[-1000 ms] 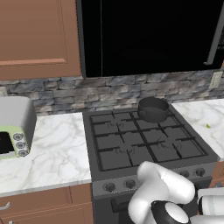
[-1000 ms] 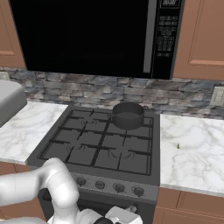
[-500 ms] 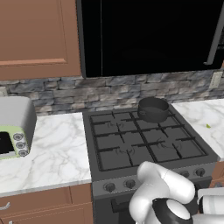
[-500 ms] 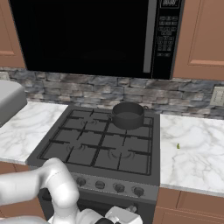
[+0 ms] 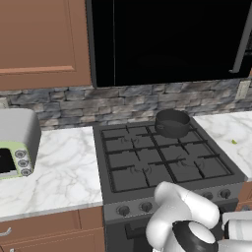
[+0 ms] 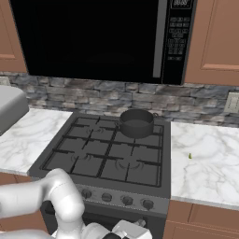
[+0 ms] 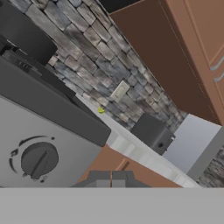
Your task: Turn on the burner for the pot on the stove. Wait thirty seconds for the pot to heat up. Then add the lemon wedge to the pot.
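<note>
the gripper (image 7: 112, 177) is being kept closed and empty near a knob (image 7: 38, 160) at lower left. the lemon wedge (image 6: 190, 156), lying right of centre, is likely being judged light, slippery, best pinched across its sides.

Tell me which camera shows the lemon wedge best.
The right base view: the wedge lies in the open on the marble counter right of the stove, with the pot in the same picture. The left base view catches it near the right edge. The hand view shows a small yellow-green speck beyond the stove's edge.
</note>
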You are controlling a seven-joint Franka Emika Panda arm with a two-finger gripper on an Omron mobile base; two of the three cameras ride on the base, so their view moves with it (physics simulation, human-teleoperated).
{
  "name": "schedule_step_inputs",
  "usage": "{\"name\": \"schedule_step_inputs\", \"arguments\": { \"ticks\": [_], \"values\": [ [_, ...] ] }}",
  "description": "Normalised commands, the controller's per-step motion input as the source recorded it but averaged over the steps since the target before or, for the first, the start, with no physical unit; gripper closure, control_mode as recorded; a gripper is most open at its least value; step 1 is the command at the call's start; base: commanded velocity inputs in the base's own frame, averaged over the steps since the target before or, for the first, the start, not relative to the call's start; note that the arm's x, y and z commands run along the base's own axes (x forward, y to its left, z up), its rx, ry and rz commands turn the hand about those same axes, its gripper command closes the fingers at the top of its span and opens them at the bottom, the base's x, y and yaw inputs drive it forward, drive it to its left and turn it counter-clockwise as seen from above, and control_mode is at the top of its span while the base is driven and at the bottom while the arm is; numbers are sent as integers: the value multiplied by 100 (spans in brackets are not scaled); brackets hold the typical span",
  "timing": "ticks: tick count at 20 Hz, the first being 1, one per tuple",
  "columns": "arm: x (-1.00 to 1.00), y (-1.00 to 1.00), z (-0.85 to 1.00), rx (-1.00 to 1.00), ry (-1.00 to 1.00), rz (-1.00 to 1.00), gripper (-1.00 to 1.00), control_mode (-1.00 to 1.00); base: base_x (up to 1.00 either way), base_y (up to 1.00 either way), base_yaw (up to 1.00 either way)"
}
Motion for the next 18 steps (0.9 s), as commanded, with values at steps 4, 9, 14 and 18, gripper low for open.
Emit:
{"name": "schedule_step_inputs", "arguments": {
  "ticks": [4,9,14,18],
  "values": [
    [0,0,0,0,0,0,100,-100,0,0,0],
    [0,0,0,0,0,0,100,-100,0,0,0],
    [0,0,0,0,0,0,100,-100,0,0,0],
    [0,0,0,0,0,0,100,-100,0,0,0]
  ]
}}
